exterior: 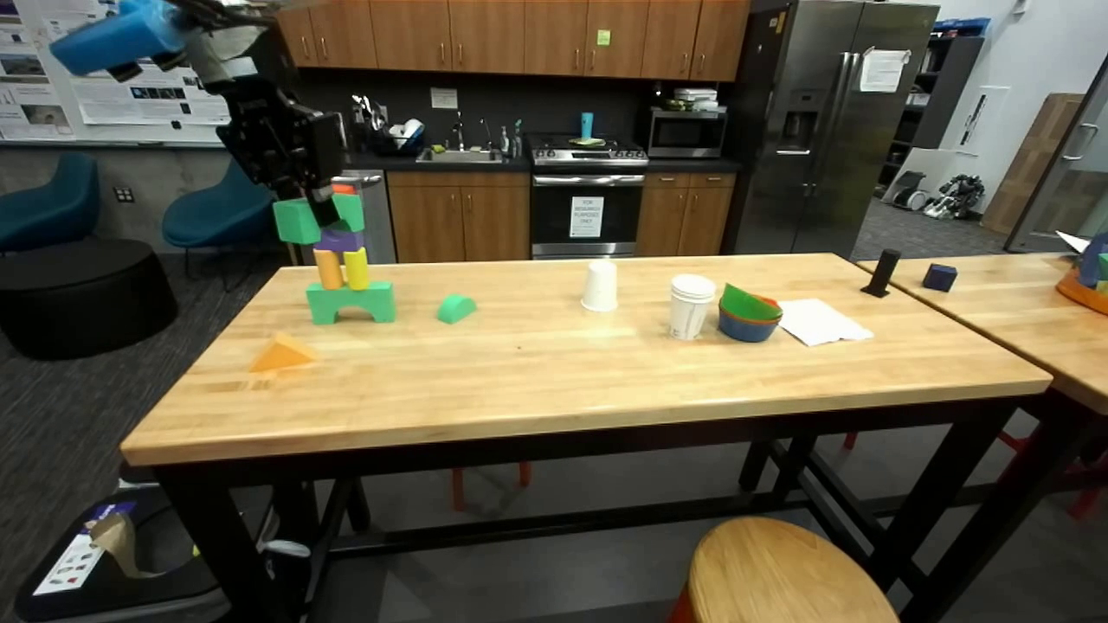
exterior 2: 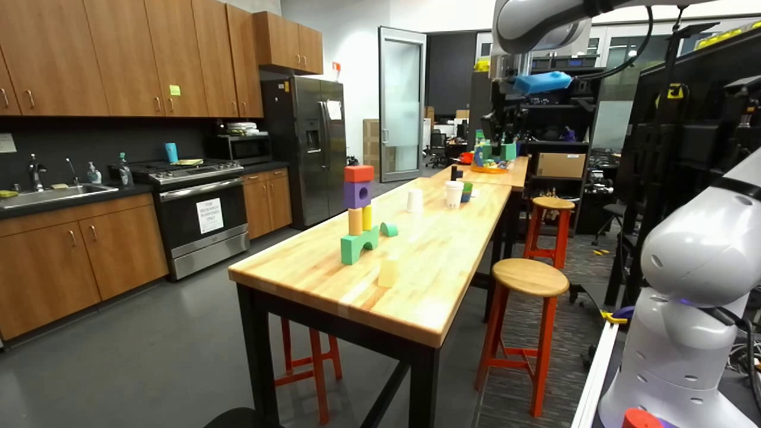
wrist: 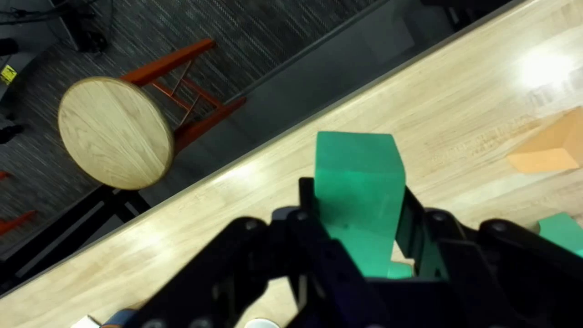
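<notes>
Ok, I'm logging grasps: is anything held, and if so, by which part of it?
A green block, pinched between the jaws across two opposite sides, roughly at its middle.

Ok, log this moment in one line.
gripper: holding green block | block: in air, off table | tower: standing, red block on top

green block (wrist: pixel 360 205): smooth, matt | fingers (wrist: pixel 411 221): matt | tabletop (exterior: pixel 485 376): glossy wood | stool seat (exterior: pixel 783 580): wood | fridge (exterior: pixel 822 203): shiny metal

The white arm (exterior 2: pixel 692 261) is stretched out high, and its gripper (wrist: pixel 360 205) points downward, somewhat tilted. The black fingers (wrist: pixel 307 196) stand apart, facing each other, in a holding grip.
</notes>
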Robot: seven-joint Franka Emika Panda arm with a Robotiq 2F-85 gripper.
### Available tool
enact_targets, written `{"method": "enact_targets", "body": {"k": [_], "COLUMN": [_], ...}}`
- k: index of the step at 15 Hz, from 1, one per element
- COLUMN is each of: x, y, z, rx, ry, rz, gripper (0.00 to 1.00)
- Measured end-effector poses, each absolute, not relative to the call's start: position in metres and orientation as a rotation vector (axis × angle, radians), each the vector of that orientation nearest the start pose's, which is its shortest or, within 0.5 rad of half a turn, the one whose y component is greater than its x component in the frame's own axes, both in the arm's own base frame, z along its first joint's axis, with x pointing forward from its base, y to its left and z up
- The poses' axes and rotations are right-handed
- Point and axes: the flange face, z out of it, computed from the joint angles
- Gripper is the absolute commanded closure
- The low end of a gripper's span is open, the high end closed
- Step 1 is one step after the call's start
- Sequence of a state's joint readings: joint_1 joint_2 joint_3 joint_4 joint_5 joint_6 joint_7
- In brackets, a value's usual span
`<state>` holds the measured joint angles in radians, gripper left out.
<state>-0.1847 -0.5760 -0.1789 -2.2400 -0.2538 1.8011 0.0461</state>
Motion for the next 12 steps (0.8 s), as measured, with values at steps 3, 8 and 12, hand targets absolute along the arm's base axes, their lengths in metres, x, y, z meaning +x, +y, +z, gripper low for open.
{"method": "enact_targets", "body": {"k": [3, 8, 12], "x": [0.344, 0.342, 0.336], "y": [-0.171, -0.181, -0.201], "z": [0.609, 0.614, 0.618], "rx": [-3.248, -3.235, -3.216], "ry": [0.589, 0.619, 0.674], "rz": [-0.270, -0.308, -0.302], "gripper": [0.84, 0.84, 0.84]}}
